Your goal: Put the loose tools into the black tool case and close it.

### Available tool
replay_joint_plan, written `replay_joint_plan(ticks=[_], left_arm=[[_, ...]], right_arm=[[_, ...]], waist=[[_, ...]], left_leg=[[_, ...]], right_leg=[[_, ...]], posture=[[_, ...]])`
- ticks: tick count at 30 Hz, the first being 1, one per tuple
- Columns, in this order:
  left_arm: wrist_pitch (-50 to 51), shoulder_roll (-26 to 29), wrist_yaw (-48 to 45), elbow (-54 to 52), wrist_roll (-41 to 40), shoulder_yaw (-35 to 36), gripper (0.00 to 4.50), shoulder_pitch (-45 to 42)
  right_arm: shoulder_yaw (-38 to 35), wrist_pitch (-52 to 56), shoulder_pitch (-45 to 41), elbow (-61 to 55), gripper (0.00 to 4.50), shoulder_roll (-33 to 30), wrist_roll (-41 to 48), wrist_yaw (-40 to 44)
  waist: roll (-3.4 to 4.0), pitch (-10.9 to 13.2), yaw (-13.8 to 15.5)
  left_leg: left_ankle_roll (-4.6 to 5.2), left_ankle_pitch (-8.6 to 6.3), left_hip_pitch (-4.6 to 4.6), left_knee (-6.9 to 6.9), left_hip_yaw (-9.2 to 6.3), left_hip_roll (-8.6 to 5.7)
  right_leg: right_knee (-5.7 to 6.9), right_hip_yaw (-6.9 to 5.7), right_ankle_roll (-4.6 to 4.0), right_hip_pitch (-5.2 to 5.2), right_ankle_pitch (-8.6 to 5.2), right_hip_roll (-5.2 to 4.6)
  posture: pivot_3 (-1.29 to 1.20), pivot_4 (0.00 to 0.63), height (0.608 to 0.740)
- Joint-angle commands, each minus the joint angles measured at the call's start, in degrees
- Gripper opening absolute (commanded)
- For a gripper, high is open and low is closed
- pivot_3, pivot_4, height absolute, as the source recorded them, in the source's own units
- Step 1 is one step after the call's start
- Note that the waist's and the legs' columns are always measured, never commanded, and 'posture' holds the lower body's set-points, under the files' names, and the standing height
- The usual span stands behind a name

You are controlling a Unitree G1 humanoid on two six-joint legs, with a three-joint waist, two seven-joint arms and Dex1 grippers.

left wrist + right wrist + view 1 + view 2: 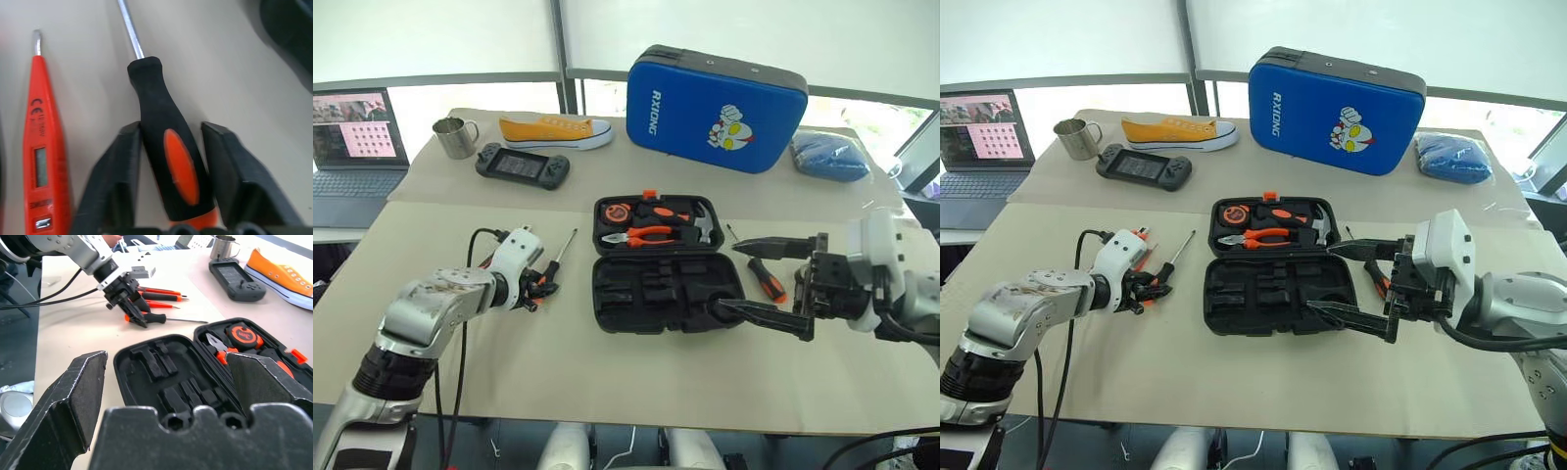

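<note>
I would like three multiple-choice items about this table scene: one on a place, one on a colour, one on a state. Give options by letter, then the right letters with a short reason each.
1. Where does the black tool case lie?
A. In front of the blue case, nearer the robot
B. Behind the blue case
C. On the laptop

2. What colour is the sneaker?
A. Green
B. Yellow-orange with a white sole
C. Black

3. How stands the right end effector?
A. Shut on pliers
B. Shut on the metal mug
C. Open, holding nothing

Answers:
1. A: the black case lies open mid-table, and the blue one stands beyond it.
2. B: the head views show the yellow-orange upper and white sole.
3. C: its two fingers stand wide apart over the case, with nothing between them.
</note>
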Motion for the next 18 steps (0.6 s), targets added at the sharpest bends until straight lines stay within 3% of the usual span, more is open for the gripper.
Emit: replay_joint_plan(ticks=[1, 8, 15, 18], left_arm=[[1.7, -0.8, 0.9, -0.7, 0.1, 3.2, 0.87, -1.0], [-0.6, -1.4, 1.3, -2.6, -0.1, 9.1, 0.87, -8.6], [-22.0, 2.7, -15.6, -6.3, 6.7, -6.1, 0.87, -12.1], [-32.0, 3.3, -21.4, -2.7, 14.0, -14.2, 0.87, -13.9]], right_arm=[[-0.8, 0.2, -1.0, -1.1, 4.50, -0.3, 1.3, -0.9], [-1.2, 0.5, -0.3, -1.1, 4.50, -0.6, 1.6, -1.6], [-1.0, 0.5, 1.2, -0.7, 4.50, 0.2, 1.0, -3.0], [-1.4, 0.3, 2.3, -0.8, 4.50, 0.3, 0.8, -3.6]], waist=[[0.00, 0.0, 0.1], [-0.32, 0.2, 0.5], [-0.32, 0.2, 0.5], [-0.32, 0.2, 0.5]], left_leg=[[0.00, 0.00, 0.00, 0.01, 0.00, 0.00], [0.00, 0.01, -0.10, 0.08, -0.09, 0.03], [0.02, -0.02, -0.16, 0.07, -0.09, -0.05], [0.04, -0.02, -0.18, 0.07, -0.07, -0.03]], right_leg=[[0.00, 0.00, 0.01, 0.00, 0.00, 0.00], [0.06, -0.09, 0.00, -0.07, 0.00, 0.04], [-0.05, -0.10, 0.04, -0.05, 0.02, -0.03], [-0.07, -0.10, 0.04, -0.07, 0.02, 0.01]], posture=[[0.00, 0.150, 0.740], [0.00, 0.150, 0.740], [0.00, 0.150, 0.740], [0.00, 0.150, 0.740]])
